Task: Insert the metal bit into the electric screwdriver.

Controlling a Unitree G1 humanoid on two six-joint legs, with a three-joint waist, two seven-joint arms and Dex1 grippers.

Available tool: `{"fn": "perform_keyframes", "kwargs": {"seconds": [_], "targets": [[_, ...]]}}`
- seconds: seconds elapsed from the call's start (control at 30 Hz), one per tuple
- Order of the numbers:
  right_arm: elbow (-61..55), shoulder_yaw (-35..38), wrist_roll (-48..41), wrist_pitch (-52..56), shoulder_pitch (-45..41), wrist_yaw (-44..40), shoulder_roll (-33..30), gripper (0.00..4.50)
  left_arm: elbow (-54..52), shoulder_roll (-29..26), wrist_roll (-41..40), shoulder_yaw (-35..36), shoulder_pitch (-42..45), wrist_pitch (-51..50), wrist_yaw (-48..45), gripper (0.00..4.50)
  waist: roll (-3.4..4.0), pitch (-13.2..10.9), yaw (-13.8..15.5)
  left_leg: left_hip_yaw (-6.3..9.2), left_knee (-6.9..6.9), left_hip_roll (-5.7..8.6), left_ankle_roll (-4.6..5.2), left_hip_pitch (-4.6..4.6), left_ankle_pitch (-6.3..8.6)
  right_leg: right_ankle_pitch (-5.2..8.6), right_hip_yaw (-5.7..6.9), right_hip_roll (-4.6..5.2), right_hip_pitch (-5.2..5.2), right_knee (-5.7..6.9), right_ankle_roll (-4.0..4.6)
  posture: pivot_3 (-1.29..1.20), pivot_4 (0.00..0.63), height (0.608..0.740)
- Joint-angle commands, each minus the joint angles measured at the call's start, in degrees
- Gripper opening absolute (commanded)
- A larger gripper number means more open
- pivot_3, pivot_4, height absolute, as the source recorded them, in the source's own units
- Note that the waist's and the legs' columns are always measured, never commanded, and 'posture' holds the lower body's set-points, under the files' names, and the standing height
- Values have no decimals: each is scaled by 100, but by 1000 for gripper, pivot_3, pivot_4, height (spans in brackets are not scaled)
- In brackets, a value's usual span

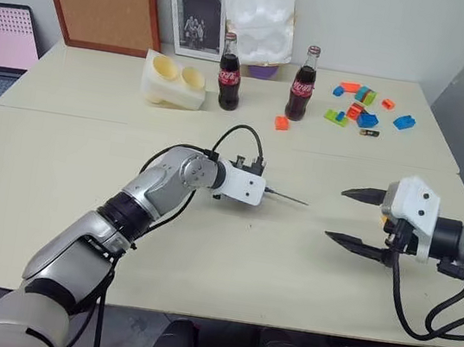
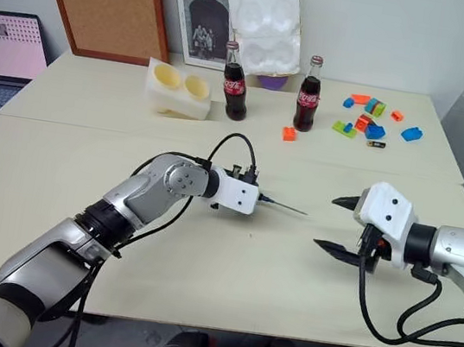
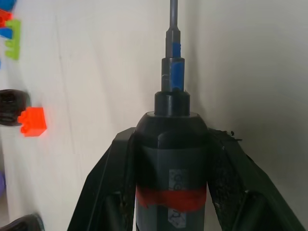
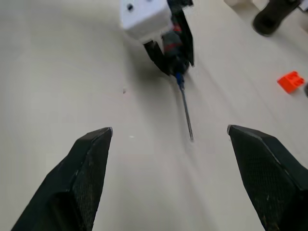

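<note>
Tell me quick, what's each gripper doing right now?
Left gripper: closed on the electric screwdriver, metal bit seated in its tip.
Right gripper: open, empty.

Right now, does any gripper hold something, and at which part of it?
The left gripper holds the electric screwdriver by its black body, at the red band; the metal bit sticks out of its tip. The right gripper is open and holds nothing.
</note>
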State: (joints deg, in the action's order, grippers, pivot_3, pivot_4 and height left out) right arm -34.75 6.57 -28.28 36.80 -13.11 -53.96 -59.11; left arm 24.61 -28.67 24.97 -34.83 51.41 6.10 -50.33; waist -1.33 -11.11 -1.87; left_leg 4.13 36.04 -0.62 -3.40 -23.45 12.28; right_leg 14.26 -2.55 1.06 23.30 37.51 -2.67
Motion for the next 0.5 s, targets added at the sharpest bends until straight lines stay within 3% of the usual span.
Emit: {"fn": "perform_keyframes", "kwargs": {"seconds": [0.03,0.37,0.5], "targets": [[-202,22,-38,-63,-32,40,57,4021,430,88,69,-107,-114,101,-296,2002,2,1,1,0,0,0,0,1,0,0,0,0,0,0,0,0,150,740],[-118,-30,63,-221,-2,-55,61,4021,437,176,37,151,-339,73,-438,4215,1,10,2,2,1,-1,0,22,0,1,1,0,-13,17,1,0,150,740],[-56,-47,125,-306,2,-70,63,4021,287,283,-130,440,-386,-69,-378,4478,3,15,6,1,1,-1,0,25,0,1,0,0,-15,19,0,0,150,740]]}}
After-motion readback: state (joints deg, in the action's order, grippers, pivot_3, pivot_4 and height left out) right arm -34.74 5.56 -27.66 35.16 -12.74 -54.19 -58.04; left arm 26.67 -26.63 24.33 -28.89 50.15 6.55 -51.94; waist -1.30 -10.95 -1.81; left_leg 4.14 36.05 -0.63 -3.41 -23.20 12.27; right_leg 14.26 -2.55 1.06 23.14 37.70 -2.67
